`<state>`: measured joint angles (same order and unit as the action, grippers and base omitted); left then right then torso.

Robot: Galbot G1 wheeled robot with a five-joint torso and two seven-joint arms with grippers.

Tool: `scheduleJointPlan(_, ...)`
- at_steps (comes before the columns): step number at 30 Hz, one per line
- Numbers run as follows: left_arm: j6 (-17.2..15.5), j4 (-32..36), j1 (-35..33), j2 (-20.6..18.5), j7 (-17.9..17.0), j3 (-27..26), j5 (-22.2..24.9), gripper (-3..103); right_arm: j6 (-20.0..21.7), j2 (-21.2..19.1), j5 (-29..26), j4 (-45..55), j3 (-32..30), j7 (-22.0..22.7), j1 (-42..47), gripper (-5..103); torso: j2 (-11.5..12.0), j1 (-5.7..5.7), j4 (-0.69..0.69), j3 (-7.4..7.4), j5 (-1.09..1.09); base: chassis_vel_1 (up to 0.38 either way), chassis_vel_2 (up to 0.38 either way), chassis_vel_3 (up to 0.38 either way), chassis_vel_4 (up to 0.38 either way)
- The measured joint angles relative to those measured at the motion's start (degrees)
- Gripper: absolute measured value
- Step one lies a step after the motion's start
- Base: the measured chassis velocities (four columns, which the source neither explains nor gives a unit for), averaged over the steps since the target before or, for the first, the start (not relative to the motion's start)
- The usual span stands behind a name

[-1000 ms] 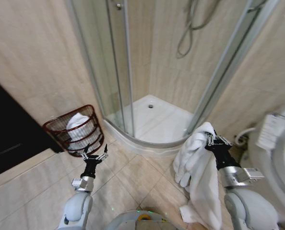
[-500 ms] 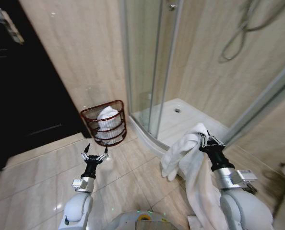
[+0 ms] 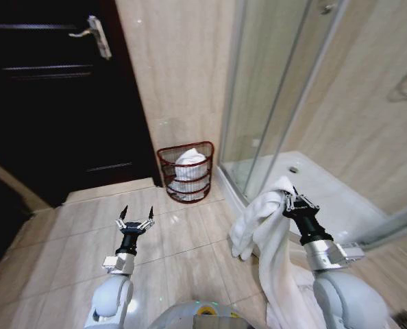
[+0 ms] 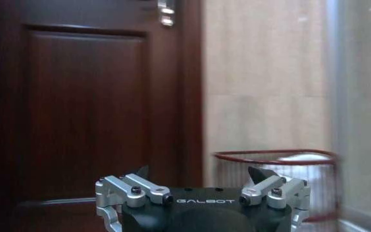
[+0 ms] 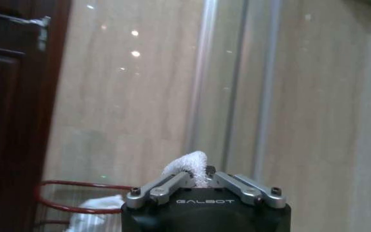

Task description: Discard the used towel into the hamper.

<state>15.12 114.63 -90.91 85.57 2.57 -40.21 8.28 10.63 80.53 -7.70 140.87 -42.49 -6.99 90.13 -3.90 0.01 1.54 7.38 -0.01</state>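
Nearest, the left claw [image 3: 135,221] hovers over the beige tiled floor [image 3: 66,240], fingers spread and holding nothing. The right claw [image 3: 297,203] is pinched on a white towel [image 3: 268,247] that hangs in thick folds toward the floor. Farther off, the reddish-brown wire hamper [image 3: 186,173] stands against the beige wall between a dark wooden door [image 3: 59,96] and the glass shower enclosure [image 3: 286,89], with white cloth already inside

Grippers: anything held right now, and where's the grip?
Right gripper is shut on the white towel, pinching a bunched fold at its top; the rest hangs down. Left gripper is open, holding nothing.
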Motion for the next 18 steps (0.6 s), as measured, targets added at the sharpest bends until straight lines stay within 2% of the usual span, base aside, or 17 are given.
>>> scheduleJointPlan(3,-0.04,0.00,0.13,0.07,-0.55,-0.40,-0.01,100,-0.14,0.00,-0.04,0.02,-0.01,-0.05,-0.03,2,-0.17,0.02,0.02,0.17,0.00,0.097,0.109,0.115,0.084)
scheduleJointPlan(8,-0.35,0.51,-0.15,-0.15,-0.91,-0.63,-0.82,100,-0.23,0.26,-0.12,0.16,0.05,-0.21,-0.10,2,-1.02,0.21,-0.02,0.74,0.01,0.025,0.022,0.016,0.019)
scheduleJointPlan(18,-1.89,1.64,-0.60,-0.23,-1.31,-0.59,-1.46,100,-0.34,0.01,-0.56,0.75,-0.02,-0.57,-0.19,2,-3.63,0.66,-0.01,3.00,0.01,0.000,0.000,0.000,0.000)
